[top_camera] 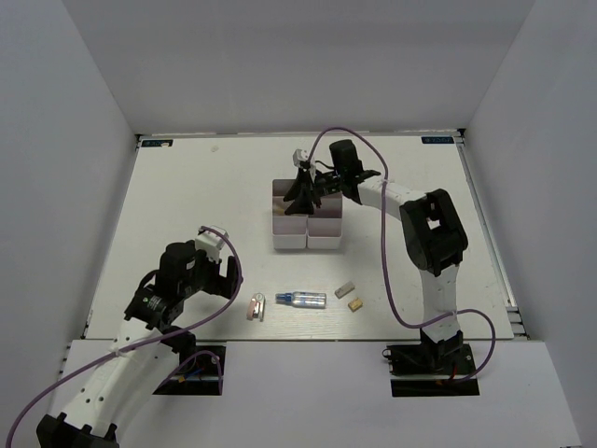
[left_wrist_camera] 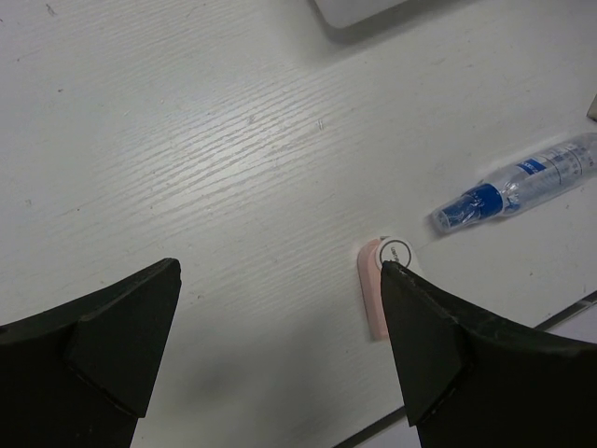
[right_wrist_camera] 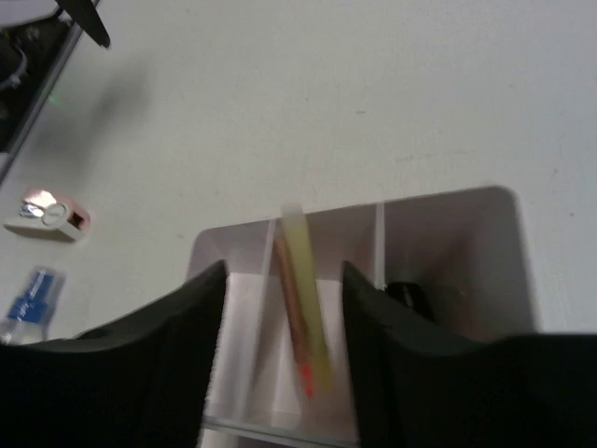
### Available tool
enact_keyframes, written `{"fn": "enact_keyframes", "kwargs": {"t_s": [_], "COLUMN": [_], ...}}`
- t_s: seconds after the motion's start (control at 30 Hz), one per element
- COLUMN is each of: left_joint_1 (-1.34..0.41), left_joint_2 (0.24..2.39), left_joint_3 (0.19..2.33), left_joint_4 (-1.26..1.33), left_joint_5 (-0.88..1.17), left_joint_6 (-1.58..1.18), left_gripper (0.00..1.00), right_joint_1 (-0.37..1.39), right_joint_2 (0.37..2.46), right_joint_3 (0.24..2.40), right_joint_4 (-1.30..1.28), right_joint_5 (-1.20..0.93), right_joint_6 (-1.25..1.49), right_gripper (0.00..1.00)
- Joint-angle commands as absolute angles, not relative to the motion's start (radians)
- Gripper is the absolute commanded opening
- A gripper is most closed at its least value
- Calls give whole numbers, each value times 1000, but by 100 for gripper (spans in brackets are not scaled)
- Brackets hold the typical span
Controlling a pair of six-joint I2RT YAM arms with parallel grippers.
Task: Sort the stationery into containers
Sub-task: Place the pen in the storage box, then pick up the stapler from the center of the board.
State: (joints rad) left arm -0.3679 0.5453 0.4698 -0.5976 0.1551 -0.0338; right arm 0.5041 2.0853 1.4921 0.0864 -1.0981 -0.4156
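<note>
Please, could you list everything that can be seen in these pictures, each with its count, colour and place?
containers: two, white, side by side in the middle of the table
sticks: two, one yellow and one pinkish, leaning in the middle compartment of one container
dark item: one, black, in the next compartment; its kind cannot be told
pink item: one, pink and white, on the table near its front edge
tube: one, silver with a blue end, lying just right of the pink item
erasers: two, one pale and one tan, right of the tube
table: one, white
cables: two, purple, one along each arm
left gripper: open, above the table beside the pink item
right gripper: open, over the container, the sticks between its fingers
</note>
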Motion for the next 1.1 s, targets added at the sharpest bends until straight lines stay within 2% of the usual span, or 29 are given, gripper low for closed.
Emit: {"fn": "enact_keyframes", "kwargs": {"t_s": [0.0, 0.13, 0.23, 0.27, 0.3, 0.33, 0.37, 0.47, 0.53, 0.57, 0.63, 0.7, 0.73, 0.77, 0.8, 0.83, 0.9, 0.93, 0.97, 1.03, 1.07], "left_joint_1": [-361, -361, -362, -361, -360, -360, -360, -362, -360, -359, -364, -367, -368, -400, -417, -457, -532, -579, -633, -708, -763], "left_joint_2": [557, 566, 578, 584, 587, 600, 606, 630, 653, 663, 695, 713, 715, 715, 710, 706, 713, 730, 758, 829, 850], "left_joint_3": [471, 472, 469, 472, 472, 476, 477, 483, 485, 491, 495, 506, 508, 517, 529, 557, 627, 646, 663, 722, 733], "left_joint_4": [-581, -580, -578, -575, -571, -572, -568, -563, -549, -546, -551, -561, -578, -586, -618, -636, -690, -737, -756, -831, -853], "left_joint_5": [183, 193, 213, 222, 229, 253, 261, 323, 372, 400, 431, 437, 431, 364, 330, 298, 157, 91, 53, -85, -86], "left_joint_6": [-31, -34, -34, -34, -31, -29, -31, -31, -37, -46, -63, -80, -112, -127, -139, -185, -227, -239, -286, -333, -357], "left_gripper": [98, 98, 93, 90, 80, 76, 65, 48, 35, 35, 35, 40, 49, 58, 72, 77, 82, 86, 88, 88, 88], "right_joint_1": [502, 500, 500, 502, 503, 505, 506, 511, 509, 509, 509, 508, 499, 496, 482, 471, 469, 468, 468, 456, 451], "right_joint_2": [2051, 2023, 1997, 1990, 1950, 1950, 1922, 1891, 1850, 1824, 1781, 1767, 1744, 1740, 1733, 1718, 1680, 1620, 1588, 1406, 1323], "right_joint_3": [1473, 1466, 1468, 1467, 1451, 1447, 1439, 1430, 1424, 1422, 1443, 1489, 1491, 1485, 1486, 1500, 1499, 1441, 1396, 1172, 1128], "right_joint_4": [55, 70, 93, 109, 132, 146, 164, 166, 155, 118, 45, -162, -214, -228, -330, -391, -606, -612, -589, -431, -366], "right_joint_5": [-1101, -1097, -1104, -1108, -1118, -1124, -1127, -1143, -1150, -1152, -1096, -1051, -1007, -1003, -1003, -994, -947, -872, -835, -688, -604], "right_joint_6": [-489, -470, -408, -393, -359, -327, -302, -258, -218, -218, -209, -209, -178, -137, -114, -141, -279, -314, -330, -345, -333], "right_gripper": [62, 59, 43, 35, 32, 32, 31, 29, 24, 22, 0, 0, 0, 9, 78, 91, 91, 91, 91, 91, 91]}}
